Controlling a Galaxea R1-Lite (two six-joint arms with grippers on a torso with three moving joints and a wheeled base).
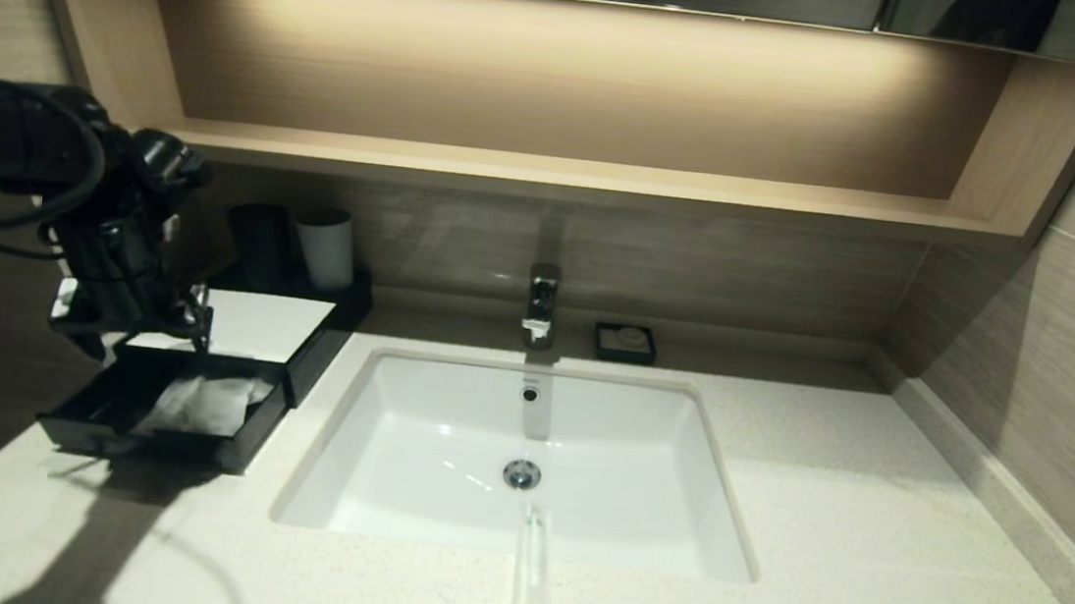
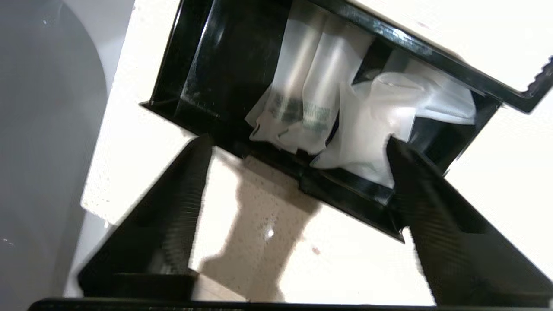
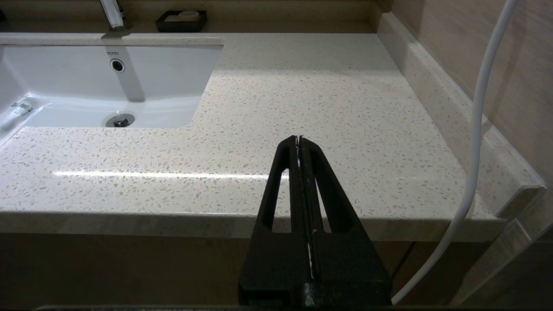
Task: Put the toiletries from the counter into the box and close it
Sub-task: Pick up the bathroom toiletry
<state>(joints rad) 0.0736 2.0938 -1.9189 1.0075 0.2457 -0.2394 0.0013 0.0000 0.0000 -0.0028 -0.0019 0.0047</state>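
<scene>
The black box [image 1: 271, 324] with a white top stands at the counter's [image 1: 870, 531] back left, its front drawer [image 1: 97, 422] pulled out. Inside the drawer lie two clear sleeves [image 2: 302, 82] and a soft white sachet [image 2: 367, 129]. My left gripper [image 1: 140, 328] hovers just above the drawer; its fingers [image 2: 185, 194] stand wide apart and hold nothing, with the gripper [image 2: 297, 140] over the drawer's front wall. One more slim sleeve [image 1: 531, 578] with a green end lies across the sink's front rim. My right gripper [image 3: 299, 138] is shut and empty near the counter's front right edge.
A black cup [image 1: 257, 241] and a white cup [image 1: 326, 247] stand behind the box. The white sink [image 1: 446, 431] fills the middle, with the faucet [image 1: 541, 302] and a small black dish [image 1: 625, 342] behind it. A white cable [image 3: 475, 129] hangs by the right wall.
</scene>
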